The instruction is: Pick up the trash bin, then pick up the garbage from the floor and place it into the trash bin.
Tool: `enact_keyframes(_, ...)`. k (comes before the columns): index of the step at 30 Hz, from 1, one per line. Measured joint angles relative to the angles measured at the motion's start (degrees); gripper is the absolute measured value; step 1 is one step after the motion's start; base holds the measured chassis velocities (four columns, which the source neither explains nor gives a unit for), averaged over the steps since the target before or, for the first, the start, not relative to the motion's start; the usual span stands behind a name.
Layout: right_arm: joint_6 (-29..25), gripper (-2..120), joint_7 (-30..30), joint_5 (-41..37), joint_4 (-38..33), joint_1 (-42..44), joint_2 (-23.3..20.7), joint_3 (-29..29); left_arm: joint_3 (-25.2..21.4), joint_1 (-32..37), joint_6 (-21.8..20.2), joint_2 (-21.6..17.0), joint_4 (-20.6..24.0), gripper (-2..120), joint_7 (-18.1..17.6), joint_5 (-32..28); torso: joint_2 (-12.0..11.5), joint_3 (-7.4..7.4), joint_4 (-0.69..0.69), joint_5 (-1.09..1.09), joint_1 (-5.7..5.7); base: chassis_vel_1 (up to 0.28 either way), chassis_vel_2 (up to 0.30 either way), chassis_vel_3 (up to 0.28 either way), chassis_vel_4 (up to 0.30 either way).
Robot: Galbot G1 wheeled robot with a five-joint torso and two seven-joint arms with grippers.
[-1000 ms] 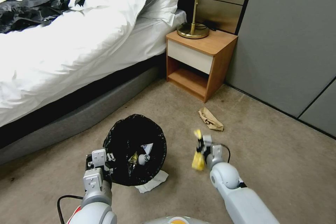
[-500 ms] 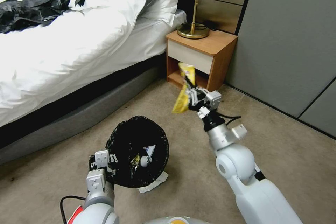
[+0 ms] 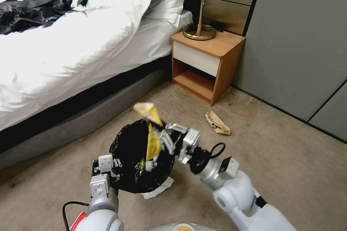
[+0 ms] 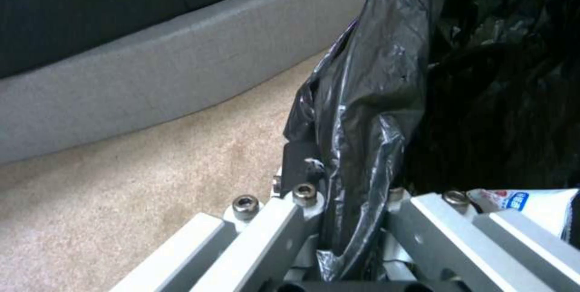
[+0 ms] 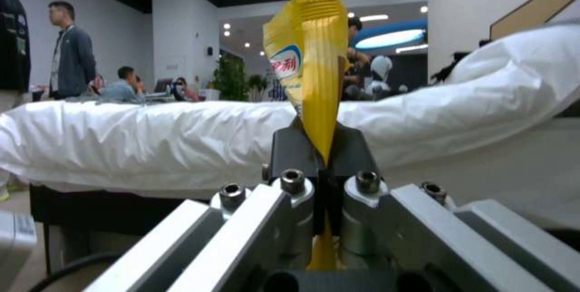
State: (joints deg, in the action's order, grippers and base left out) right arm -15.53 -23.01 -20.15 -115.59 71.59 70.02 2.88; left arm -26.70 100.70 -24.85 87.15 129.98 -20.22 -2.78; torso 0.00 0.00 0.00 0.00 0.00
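Left gripper [image 3: 112,168] clamped on near rim of trash bin [image 3: 126,151], bag liner pinched between fingers [image 4: 302,165]; bin held by bed. White tissue [image 3: 159,187] on carpet under bin. Right gripper [image 3: 162,135] over bin mouth, clenched on yellow wrapper [image 3: 151,133]. Brown paper [image 3: 218,122] on carpet, near nightstand [image 3: 208,65].

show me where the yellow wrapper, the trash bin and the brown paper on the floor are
yellow wrapper [image 3: 153,143], head view, on its lower half above the bin.
trash bin [image 3: 127,148], head view, on the black liner inside.
brown paper [image 3: 217,123], head view, on its crumpled middle.
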Motion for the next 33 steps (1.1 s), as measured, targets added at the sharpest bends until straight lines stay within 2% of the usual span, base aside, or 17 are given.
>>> enact_keyframes(14, -0.69, 0, 0.59, 1.98, 9.22, -1.94, 1.47, 2.97, 0.34, -0.22, -0.07, 0.28, -0.03, 1, 0.02, -0.01, 0.00, 0.00, 0.00, 0.00, 0.00, 0.000, 0.000, 0.000, 0.000)
enact_keyframes(16, -0.69, 4, 0.58, 2.59, 9.51, -1.74, 1.46, 3.21, 0.34, -0.30, -0.08, 0.34, -0.03, 1, 0.02, -0.01, 0.00, 0.00, 0.00, 0.00, 0.00, 0.000, 0.000, 0.000, 0.000)
enact_keyframes(19, -0.69, 19, 0.55, 3.77, 9.99, -1.26, 1.47, 3.68, 0.35, -0.58, -0.12, 0.43, -0.12, 1, 0.02, 0.00, 0.00, 0.00, 0.00, 0.00, 0.00, 0.000, 0.000, 0.000, 0.000)
enact_keyframes(20, -0.69, 19, 0.55, 3.77, 9.99, -1.26, 1.47, 3.68, 0.35, -0.58, -0.12, 0.43, -0.12, 1, 0.02, 0.00, 0.00, 0.00, 0.00, 0.00, 0.00, 0.000, 0.000, 0.000, 0.000)
enact_keyframes(23, -0.69, 32, 0.52, 4.09, 10.03, -0.92, 1.26, 3.70, 0.37, -0.81, -0.15, 0.48, -0.18, 1, 0.02, 0.01, 0.00, 0.00, 0.00, 0.00, 0.00, 0.000, 0.000, 0.000, 0.000)
enact_keyframes(24, -0.69, 32, 0.52, 4.09, 10.03, -0.92, 1.26, 3.70, 0.37, -0.81, -0.15, 0.48, -0.18, 1, 0.02, 0.01, 0.00, 0.00, 0.00, 0.00, 0.00, 0.000, 0.000, 0.000, 0.000)
enact_keyframes(33, -0.69, 69, 0.25, 4.62, 9.74, -0.18, 1.16, 3.07, 0.36, -0.93, -0.25, 0.55, -0.18, 1, 0.02, -0.01, 0.00, 0.00, 0.00, 0.00, 0.00, 0.000, 0.000, 0.000, 0.000)
